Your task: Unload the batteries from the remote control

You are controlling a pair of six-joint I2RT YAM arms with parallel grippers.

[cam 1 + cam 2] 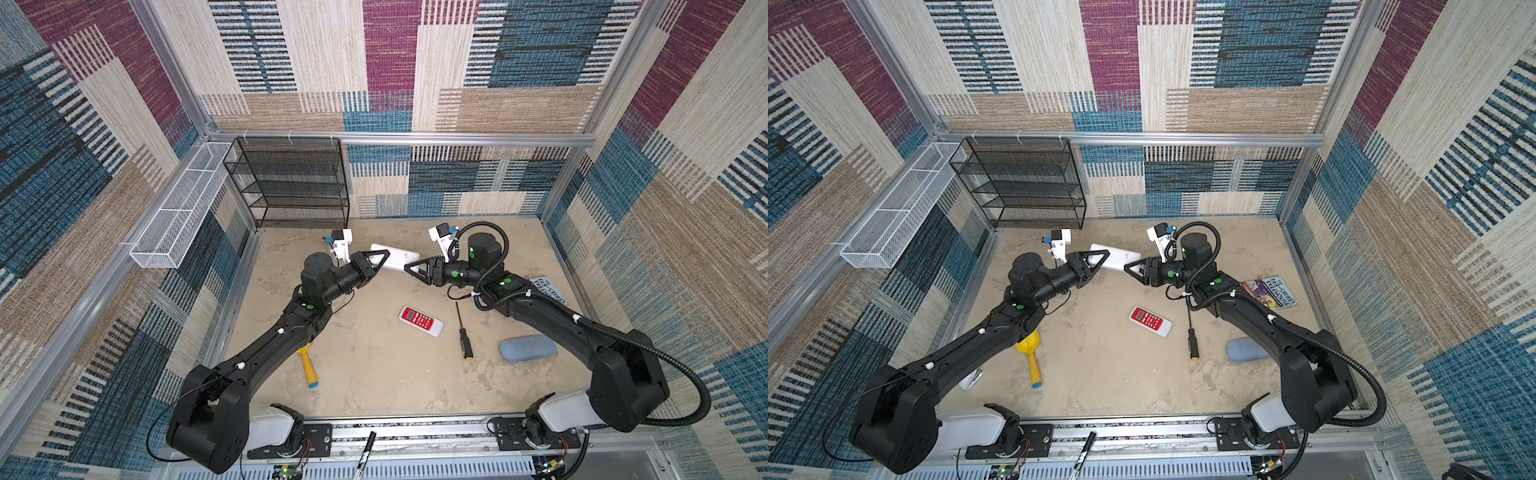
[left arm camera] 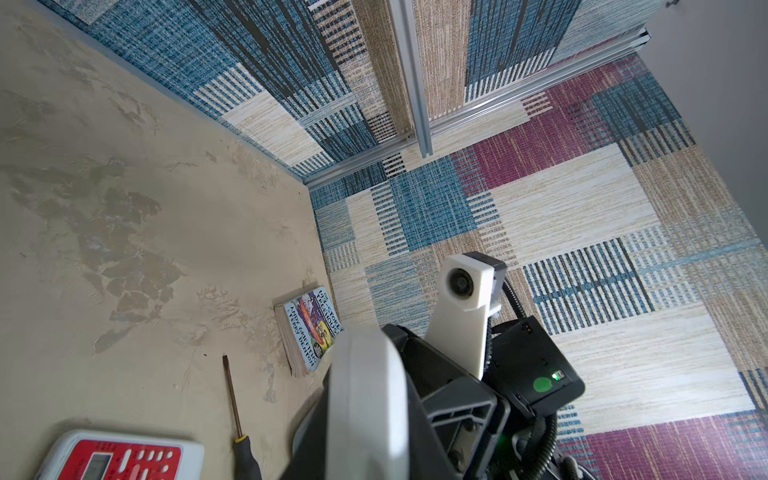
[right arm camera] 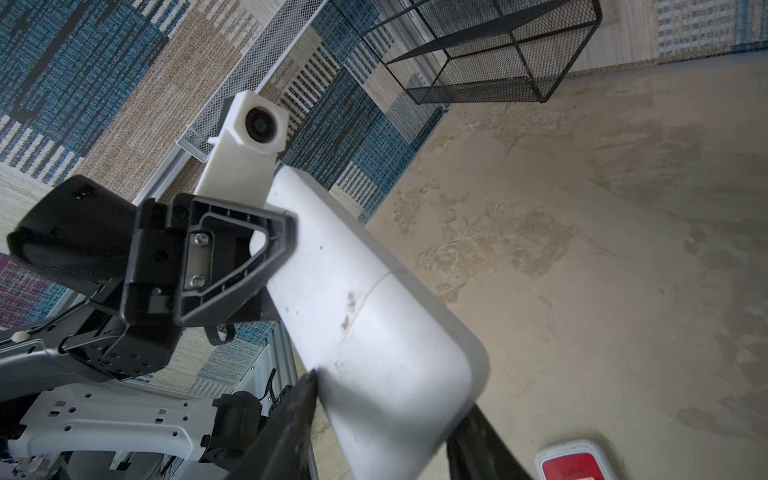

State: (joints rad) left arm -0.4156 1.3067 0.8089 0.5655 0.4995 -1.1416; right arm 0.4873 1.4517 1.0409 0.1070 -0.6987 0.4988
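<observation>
- Two tools, left tool (image 1: 381,259) and right tool (image 1: 409,269), tip to tip above the far middle of the table (image 1: 374,374), with the white remote (image 1: 399,255) bridging them, raised off the surface.
- Below both tools, toward the arm bases: red-faced remote (image 1: 420,321) lying flat, buttons up.
- Just beside that, on the right tool's side: screwdriver (image 1: 462,332), tip pointing toward that tool.
- Behind the right tool, past its arm: book (image 1: 1271,292) near the side wall, and blue case (image 1: 528,348) nearer the base, partly hidden by the arm in a top view.
- Under the left tool's forearm: yellow scoop (image 1: 1032,357), partly covered.
- Beyond the left tool: black mesh shelf (image 1: 291,183) against the back wall, white mesh basket (image 1: 174,216) on the side wall, both well apart from the tools.
- Counted: two remotes, one screwdriver, one book, one case, one scoop, one shelf, one basket.
- Left tool: clenched on one end of the white remote; arm stretched forward, wrist turned inward.
- Right tool: fingers (image 3: 291,419) flanking the remote's other end; cannot tell whether pressing it. Elbow bent, wrist pointing inward at the left tool.
</observation>
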